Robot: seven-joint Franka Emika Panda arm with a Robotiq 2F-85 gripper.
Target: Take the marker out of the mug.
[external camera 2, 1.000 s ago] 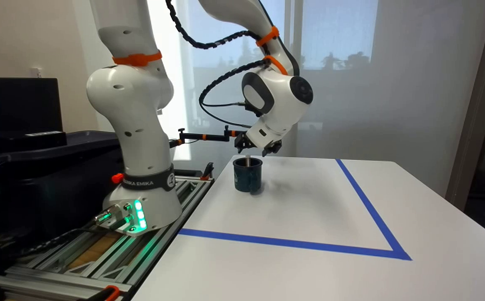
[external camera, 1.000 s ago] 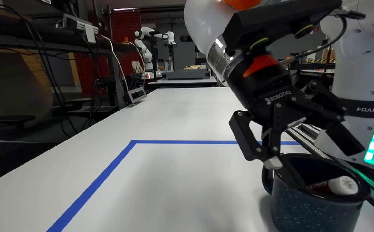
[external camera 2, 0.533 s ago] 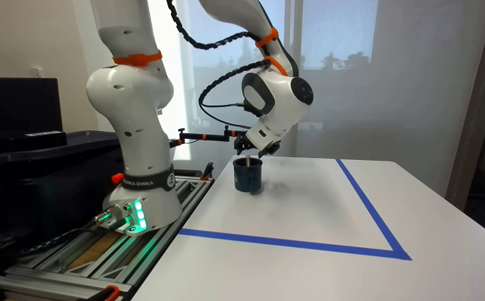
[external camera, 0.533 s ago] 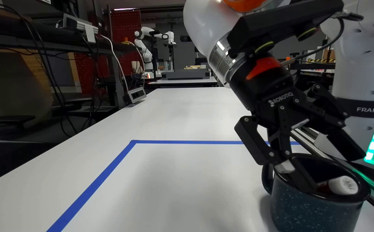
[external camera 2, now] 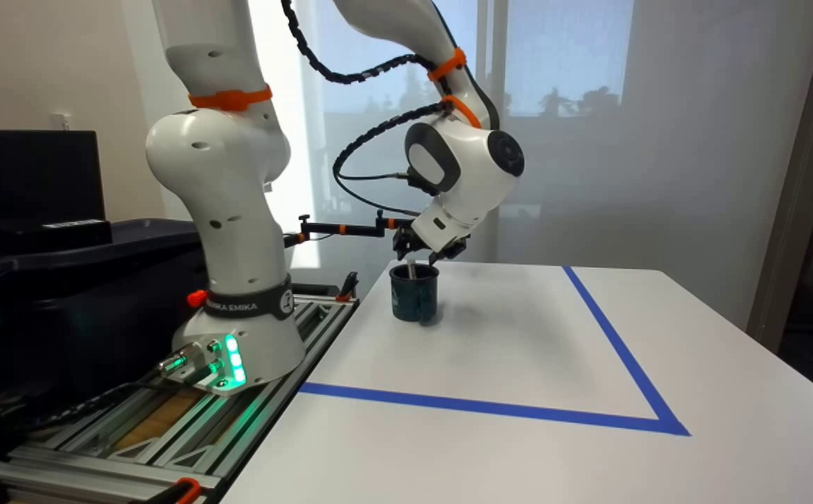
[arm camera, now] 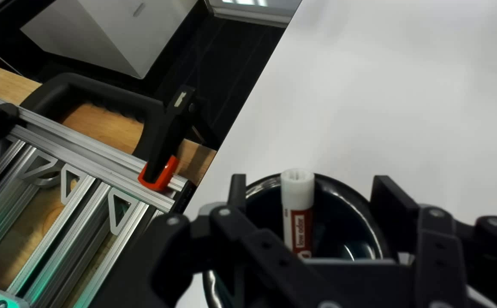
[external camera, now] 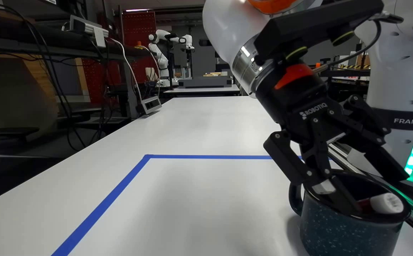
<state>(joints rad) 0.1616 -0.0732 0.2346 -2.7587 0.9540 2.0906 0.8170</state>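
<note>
The dark navy speckled mug (external camera: 348,233) stands upright on the white table; it also shows in an exterior view (external camera 2: 413,299) and the wrist view (arm camera: 346,185). The marker (external camera: 386,203) leans inside it, its white end just above the rim. The wrist view shows the marker (arm camera: 298,194) upright with a red "low odor" label; its lower part is hidden. My gripper (external camera: 377,193) is open and tilted over the mug. In the wrist view the marker stands between my spread fingers (arm camera: 310,182), nearer the left one. One finger reaches into the mug's mouth, close to the marker.
Blue tape (external camera: 206,156) marks a rectangle on the table (external camera 2: 518,462). The robot base (external camera 2: 245,350) and its metal rail frame (arm camera: 115,167) stand beside the mug. A black clamp with a red end (arm camera: 159,173) sits on the frame near the table edge.
My gripper has moved lower and further over the mug. The marker's white end has shifted toward the robot base, and the mug has shifted very slightly the same way.
</note>
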